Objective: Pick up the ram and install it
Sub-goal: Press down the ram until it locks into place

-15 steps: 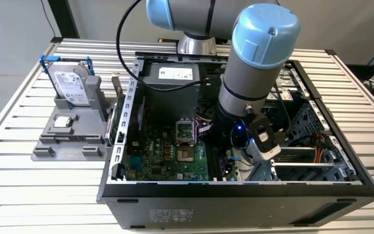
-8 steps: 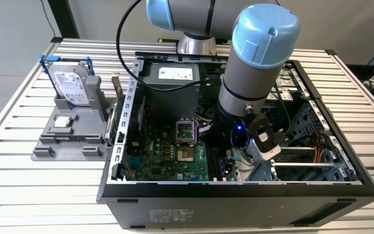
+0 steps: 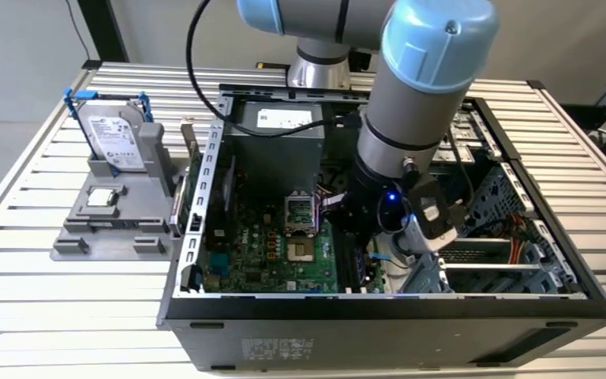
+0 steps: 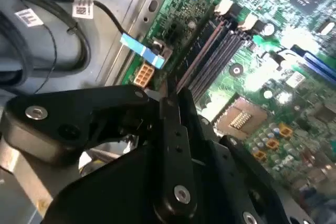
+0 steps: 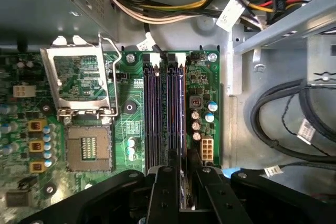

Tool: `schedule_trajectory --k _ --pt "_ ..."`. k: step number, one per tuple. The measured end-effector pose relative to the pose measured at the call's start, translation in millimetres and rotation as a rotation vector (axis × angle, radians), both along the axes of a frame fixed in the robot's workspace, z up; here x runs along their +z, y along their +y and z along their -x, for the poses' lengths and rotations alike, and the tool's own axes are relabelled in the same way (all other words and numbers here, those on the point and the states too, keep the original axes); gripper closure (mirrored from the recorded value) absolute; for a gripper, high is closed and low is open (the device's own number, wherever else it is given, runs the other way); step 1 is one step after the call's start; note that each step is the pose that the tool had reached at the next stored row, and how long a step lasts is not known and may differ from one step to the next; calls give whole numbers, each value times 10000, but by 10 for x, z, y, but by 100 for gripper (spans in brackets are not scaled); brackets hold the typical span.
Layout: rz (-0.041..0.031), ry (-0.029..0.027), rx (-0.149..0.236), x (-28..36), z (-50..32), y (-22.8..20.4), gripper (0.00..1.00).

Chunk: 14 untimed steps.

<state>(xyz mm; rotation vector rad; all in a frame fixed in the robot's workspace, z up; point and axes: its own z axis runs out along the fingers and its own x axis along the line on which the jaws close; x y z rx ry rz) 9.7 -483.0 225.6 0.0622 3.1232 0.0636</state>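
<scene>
My gripper point(image 5: 184, 170) hangs inside the open computer case point(image 3: 387, 304), just above the near end of the long black memory slots point(image 5: 164, 114). Its black fingers point(image 5: 164, 192) are open and hold nothing. In the second wrist view the fingertips of the gripper point(image 4: 169, 98) point at the memory slots point(image 4: 210, 51). In the exterior view the gripper point(image 3: 364, 230) is low over the green motherboard point(image 3: 271, 260).
An open processor socket point(image 5: 89, 148) lies beside the slots. A grey power supply point(image 3: 277, 150) and cable bundles point(image 5: 283, 114) crowd the case. Outside the case, on the exterior view's left, a grey fixture point(image 3: 124, 225) holds a silver hard drive point(image 3: 114, 138).
</scene>
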Motion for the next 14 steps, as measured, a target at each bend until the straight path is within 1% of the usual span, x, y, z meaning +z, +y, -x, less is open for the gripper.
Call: schedule_trajectory --k 7,11,12,14 --pt "1 0 0 315 0 0 0" --pt "1 0 1 322 0 0 0" --pt "0 -1 1 321 0 0 100" --pt "0 0 1 322 0 0 100"
